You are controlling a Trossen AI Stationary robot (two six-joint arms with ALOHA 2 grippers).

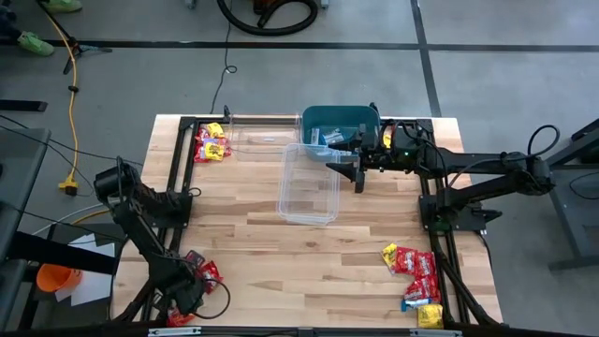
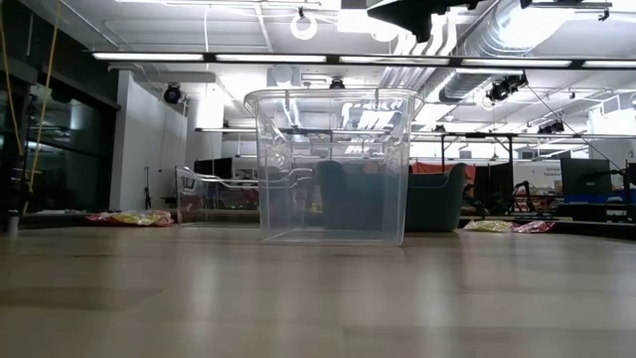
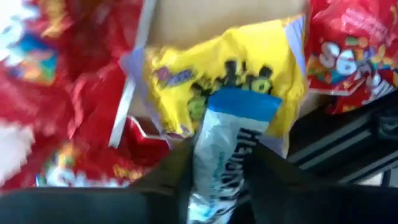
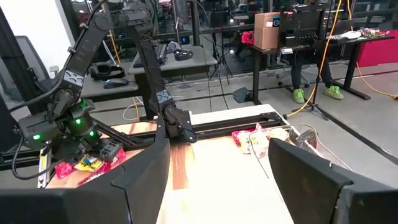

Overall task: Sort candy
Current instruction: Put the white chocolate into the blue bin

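My left gripper [image 1: 194, 284] is low over the candy pile [image 1: 198, 273] at the table's near left corner, shut on a light blue and white packet [image 3: 231, 140]. In the left wrist view a yellow packet [image 3: 217, 74] lies just beyond it among red packets [image 3: 56, 93]. My right gripper [image 1: 358, 172] hovers open above the far right corner of a clear tub [image 1: 310, 183], beside the teal bin [image 1: 339, 125]. Its fingers stand wide apart [image 4: 217, 168] and hold nothing. More candy lies at the far left [image 1: 211, 146] and the near right [image 1: 416, 273]. My left gripper pinches the light blue and white packet between its two fingers [image 3: 174, 180], gripping its lower part [image 3: 217, 180]. The packet's blue end [image 3: 239, 102] sticks out past the fingertips, over the yellow packet. Whether it is lifted clear of the pile, I cannot tell.
A second clear tub [image 1: 264, 137] stands at the far edge, left of the teal bin. A few packets lie by the right arm at the table's near right corner. Bare wood spans the table's middle and near side [image 1: 299, 262]. Black frame rails run along the table's edges [image 1: 440, 234].
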